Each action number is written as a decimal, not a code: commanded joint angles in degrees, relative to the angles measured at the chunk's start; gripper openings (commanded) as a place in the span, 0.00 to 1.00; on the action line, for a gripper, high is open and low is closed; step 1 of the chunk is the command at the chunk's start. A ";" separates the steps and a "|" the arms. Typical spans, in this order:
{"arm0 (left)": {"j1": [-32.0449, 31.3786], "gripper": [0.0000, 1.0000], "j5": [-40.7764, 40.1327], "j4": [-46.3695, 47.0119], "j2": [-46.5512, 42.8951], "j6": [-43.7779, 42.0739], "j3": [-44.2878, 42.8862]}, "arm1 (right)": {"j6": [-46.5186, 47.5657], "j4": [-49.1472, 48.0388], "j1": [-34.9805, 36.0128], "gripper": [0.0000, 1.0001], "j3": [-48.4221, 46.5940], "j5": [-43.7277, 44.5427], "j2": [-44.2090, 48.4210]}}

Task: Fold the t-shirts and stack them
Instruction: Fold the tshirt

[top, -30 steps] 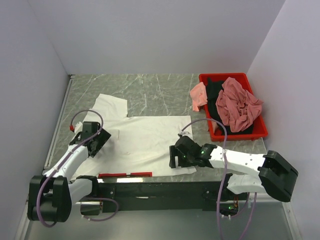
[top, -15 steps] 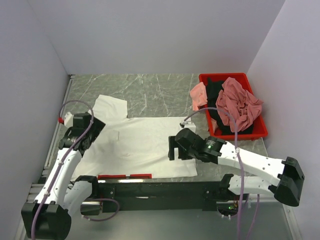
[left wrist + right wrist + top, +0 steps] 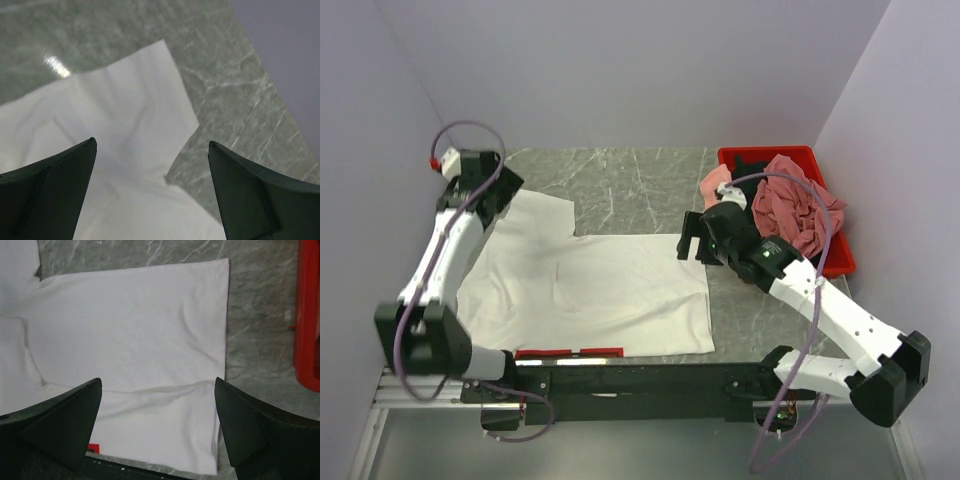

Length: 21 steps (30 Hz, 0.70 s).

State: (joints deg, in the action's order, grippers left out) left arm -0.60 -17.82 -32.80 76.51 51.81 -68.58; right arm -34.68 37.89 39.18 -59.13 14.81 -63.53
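A large white t-shirt (image 3: 585, 290) lies spread flat on the marble table, one sleeve (image 3: 535, 212) reaching toward the back left. My left gripper (image 3: 492, 200) hangs open above that sleeve (image 3: 130, 100), nothing between its fingers. My right gripper (image 3: 692, 240) stands open above the shirt's far right corner, and below it I see the shirt's body (image 3: 140, 340) and hem edge. Pink, dusty rose and black t-shirts (image 3: 790, 205) sit crumpled in the red bin.
The red plastic bin (image 3: 832, 262) stands at the back right, its wall (image 3: 307, 315) beside the shirt's right edge. A red strip (image 3: 570, 352) lies along the near table edge. Grey walls close in left, back and right.
Both arms lifted away from the shirt's near edge. The left swung to the back left over the sleeve; the right moved back toward the bin and opened fully.
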 commanded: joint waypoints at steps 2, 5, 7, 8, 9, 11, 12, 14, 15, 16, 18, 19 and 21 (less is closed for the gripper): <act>2.88 0.99 1.03 1.60 17.64 -6.27 -17.93 | 6.63 -3.78 -4.80 1.00 -3.44 -4.25 -5.71; 3.76 0.98 1.30 -3.04 31.87 -8.30 -32.86 | 7.52 -4.84 -7.26 1.00 -3.62 -7.24 -9.41; 3.94 0.95 1.83 -7.95 39.03 -9.71 -41.33 | 7.87 -5.37 -8.32 1.00 -3.36 -8.21 -10.82; 3.94 0.95 1.83 -8.77 45.16 -10.93 -48.42 | 7.78 -5.28 -8.68 1.00 -3.36 -8.39 -11.96; 3.94 0.95 2.61 -8.86 47.74 -12.16 -51.19 | 7.87 -5.46 -9.64 1.00 -3.36 -8.65 -12.58; 3.94 0.94 3.14 -10.17 54.49 -13.92 -58.81 | 8.40 -5.54 -10.43 1.00 -2.92 -9.44 -14.08; 3.94 0.93 4.10 -11.49 56.45 -14.37 -61.39 | 8.57 -5.89 -11.13 1.00 -2.83 -9.71 -14.60; 3.94 0.91 4.64 -11.07 58.74 -14.98 -63.08 | 8.92 -5.81 -11.75 1.00 -2.57 -10.67 -15.83; 4.03 0.91 4.99 -9.93 58.58 -15.16 -61.95 | 9.19 -5.98 -11.93 1.00 -2.65 -11.03 -16.27; 3.94 0.91 5.43 -8.87 58.14 -15.07 -60.38 | 9.36 -5.90 -12.19 1.00 -2.65 -11.29 -16.89; 3.85 0.90 6.57 -5.18 56.74 -14.72 -55.54 | 9.54 -6.07 -12.46 1.00 -2.57 -11.64 -17.51; 3.85 0.87 7.44 -4.65 56.47 -14.72 -54.48 | 9.80 -6.16 -12.63 1.00 -2.39 -11.82 -18.03; 3.50 0.84 6.32 -6.47 57.60 -14.28 -54.55 | 10.06 -6.16 -12.81 1.00 -2.22 -12.43 -18.47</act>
State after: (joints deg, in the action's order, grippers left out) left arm 3.42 -12.43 -39.94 136.75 38.54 -123.39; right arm -26.17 33.54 26.94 -60.69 3.68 -81.30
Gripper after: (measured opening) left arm 0.860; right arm 0.995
